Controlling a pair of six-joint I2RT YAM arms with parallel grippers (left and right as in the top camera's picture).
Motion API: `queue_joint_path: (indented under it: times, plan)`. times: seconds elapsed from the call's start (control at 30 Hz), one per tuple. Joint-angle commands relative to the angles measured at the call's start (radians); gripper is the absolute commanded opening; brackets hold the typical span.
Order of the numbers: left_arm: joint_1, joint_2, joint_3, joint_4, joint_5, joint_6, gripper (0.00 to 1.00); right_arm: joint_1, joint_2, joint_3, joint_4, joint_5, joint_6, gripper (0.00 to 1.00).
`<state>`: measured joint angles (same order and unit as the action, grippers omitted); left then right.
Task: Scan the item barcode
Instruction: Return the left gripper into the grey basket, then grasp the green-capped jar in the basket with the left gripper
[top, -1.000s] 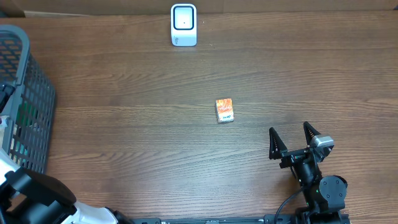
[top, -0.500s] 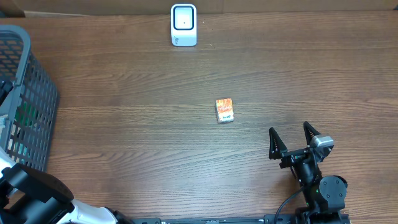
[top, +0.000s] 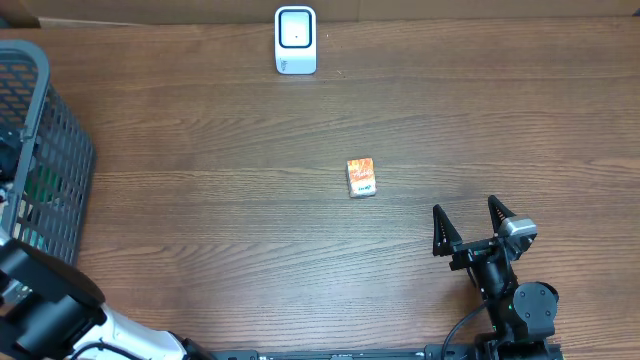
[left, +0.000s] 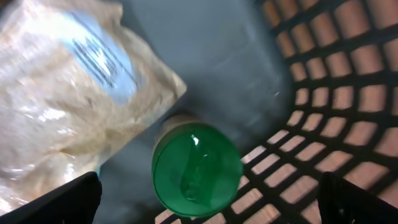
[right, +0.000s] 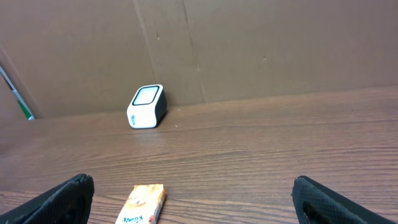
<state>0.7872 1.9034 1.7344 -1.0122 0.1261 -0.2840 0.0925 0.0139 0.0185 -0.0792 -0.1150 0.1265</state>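
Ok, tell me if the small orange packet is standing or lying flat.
Lying flat: the orange packet shows its broad printed face upward on the table.

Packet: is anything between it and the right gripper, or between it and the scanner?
Nothing visible. Only table lies between the open right gripper and the packet, and between the packet and the scanner at the far edge. The basket stands well off to the left.

Orange packet (top: 361, 177), white scanner (top: 295, 40), seemingly green cap (left: 197, 169).
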Motion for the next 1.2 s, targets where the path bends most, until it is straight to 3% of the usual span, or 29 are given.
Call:
queue_joint_path:
  times: [0.0, 0.5, 0.67, 1.17]
  plan:
    - [-0.006, 0.047, -0.004, -0.021, 0.024, 0.022, 0.97, 0.002, -0.009, -0.01, 0.005, 0.01, -0.003, 1.0]
    - [-0.007, 0.163, -0.004, -0.072, 0.02, 0.023, 0.88, 0.002, -0.009, -0.01, 0.004, 0.01, -0.003, 1.0]
    - [-0.008, 0.171, -0.004, -0.069, 0.02, 0.023, 0.76, 0.002, -0.009, -0.01, 0.005, 0.01, -0.003, 1.0]
    - [-0.009, 0.203, -0.005, -0.052, -0.004, 0.023, 0.8, 0.002, -0.009, -0.01, 0.005, 0.01, -0.003, 1.0]
